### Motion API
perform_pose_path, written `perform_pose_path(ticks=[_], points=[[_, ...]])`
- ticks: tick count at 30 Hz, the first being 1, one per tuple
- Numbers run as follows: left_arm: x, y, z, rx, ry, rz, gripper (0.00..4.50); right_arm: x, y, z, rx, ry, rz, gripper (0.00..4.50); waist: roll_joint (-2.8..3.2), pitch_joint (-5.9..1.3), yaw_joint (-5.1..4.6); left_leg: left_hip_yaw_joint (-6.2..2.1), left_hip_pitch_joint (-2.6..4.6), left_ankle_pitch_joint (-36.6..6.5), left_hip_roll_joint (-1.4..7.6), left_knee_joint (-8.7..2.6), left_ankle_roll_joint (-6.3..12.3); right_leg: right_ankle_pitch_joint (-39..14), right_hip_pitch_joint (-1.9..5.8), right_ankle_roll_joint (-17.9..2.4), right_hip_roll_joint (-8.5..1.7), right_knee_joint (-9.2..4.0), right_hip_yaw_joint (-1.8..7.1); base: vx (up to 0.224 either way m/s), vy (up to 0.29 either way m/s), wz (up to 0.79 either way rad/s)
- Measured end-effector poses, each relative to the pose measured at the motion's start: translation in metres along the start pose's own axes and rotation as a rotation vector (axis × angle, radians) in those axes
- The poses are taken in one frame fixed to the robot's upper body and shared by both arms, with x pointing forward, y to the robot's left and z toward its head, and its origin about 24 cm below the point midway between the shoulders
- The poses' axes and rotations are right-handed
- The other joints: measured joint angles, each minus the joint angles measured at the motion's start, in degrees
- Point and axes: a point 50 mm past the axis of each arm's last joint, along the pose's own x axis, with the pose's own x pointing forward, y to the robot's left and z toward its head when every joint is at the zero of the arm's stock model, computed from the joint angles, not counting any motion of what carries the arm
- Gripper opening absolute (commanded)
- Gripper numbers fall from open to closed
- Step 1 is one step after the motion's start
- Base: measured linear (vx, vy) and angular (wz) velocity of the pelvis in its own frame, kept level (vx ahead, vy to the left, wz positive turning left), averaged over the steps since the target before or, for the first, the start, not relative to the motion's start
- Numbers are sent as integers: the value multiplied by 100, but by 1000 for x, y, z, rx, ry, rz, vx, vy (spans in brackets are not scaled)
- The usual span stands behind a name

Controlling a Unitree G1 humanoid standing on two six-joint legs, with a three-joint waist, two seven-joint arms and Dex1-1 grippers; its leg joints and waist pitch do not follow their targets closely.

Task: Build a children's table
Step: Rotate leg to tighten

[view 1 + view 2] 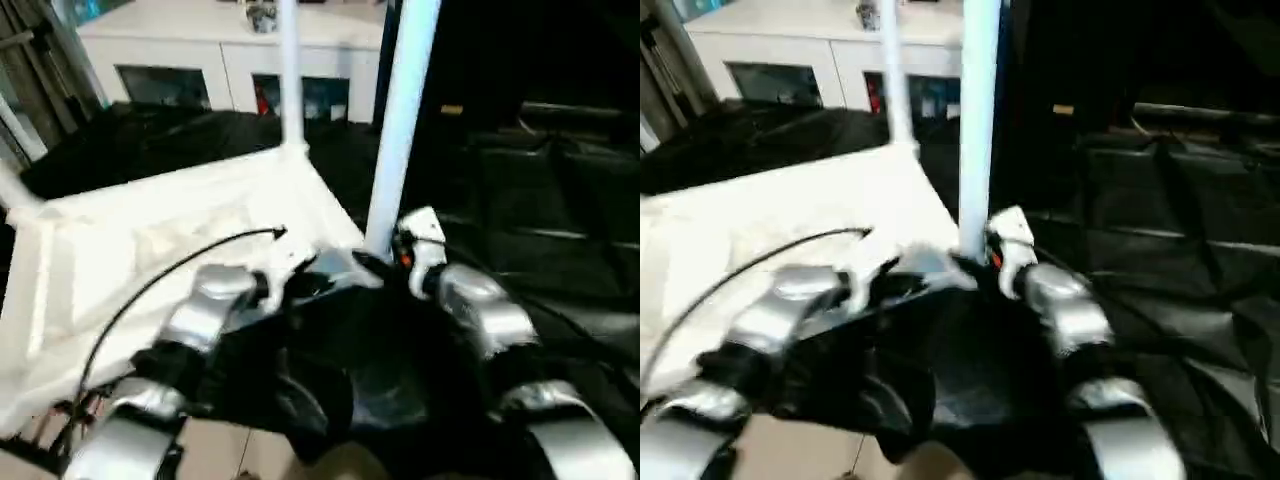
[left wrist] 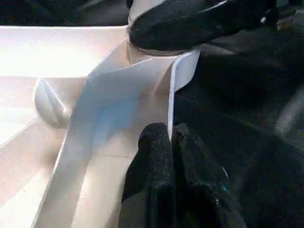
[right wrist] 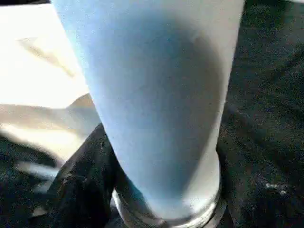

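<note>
The white tabletop (image 1: 150,250) lies upside down on a black cover, ribbed side up. Three white legs stand upright in its corner sockets: a far leg (image 1: 290,70), a near leg (image 1: 400,120) and one at the far left corner. My right gripper (image 1: 375,260) is at the foot of the near leg (image 3: 156,95), just above the socket (image 3: 166,216), with its fingers (image 2: 190,23) closed round the tube. My left gripper (image 2: 170,135) is shut on the tabletop's thin rim wall (image 2: 172,90) close to that same corner.
A white cabinet (image 1: 230,60) with glass doors stands behind the table. Black cloth (image 1: 560,200) covers the surface to the right. A black cable (image 1: 180,265) arcs over my left forearm. Pale floor (image 1: 230,450) shows below my arms.
</note>
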Motion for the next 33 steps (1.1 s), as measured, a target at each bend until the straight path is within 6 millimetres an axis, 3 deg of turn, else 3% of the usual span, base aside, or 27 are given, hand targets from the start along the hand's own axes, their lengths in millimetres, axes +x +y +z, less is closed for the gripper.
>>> perform_pose_path(ticks=[1,3,10,16,19,26,33], points=[[1,0,1,-2,-1,13,0,2,1,0,4,-7,-23,265,5,-4,-1,1,0,0,0,0,0,2,0,-3,0,0,0,0,0,0],[3,0,1,-4,-3,27,0,5,2,1,16,-19,-52,335,11,-8,-6,1,-2,0,0,-3,0,3,0,-4,0,-1,-2,0,0,0],[3,-1,3,-1,-7,25,0,7,5,2,15,-39,-37,384,11,-7,-5,3,-7,-1,1,-15,0,5,-3,-10,0,-4,-7,0,0,0],[-4,0,2,12,-9,-16,0,-1,-1,4,-40,-30,78,384,3,-2,-3,4,-18,-1,2,-28,0,4,-18,-8,1,-8,-13,0,0,0],[-15,0,-2,19,-30,-87,0,-12,-5,3,-112,-13,221,384,4,-2,9,6,-31,0,8,-31,1,3,-51,-10,4,-4,-26,0,0,0],[-29,-4,-5,63,-25,-260,0,-35,-6,2,-206,51,506,384,1,9,135,9,-55,-1,11,-1,5,5,-64,-18,1,1,-27,0,0,0],[-43,-4,-11,80,-1,-359,0,-46,-2,1,-252,95,677,384,-7,15,151,8,-49,-1,13,-2,4,5,-64,-19,2,7,-28,0,0,0]])
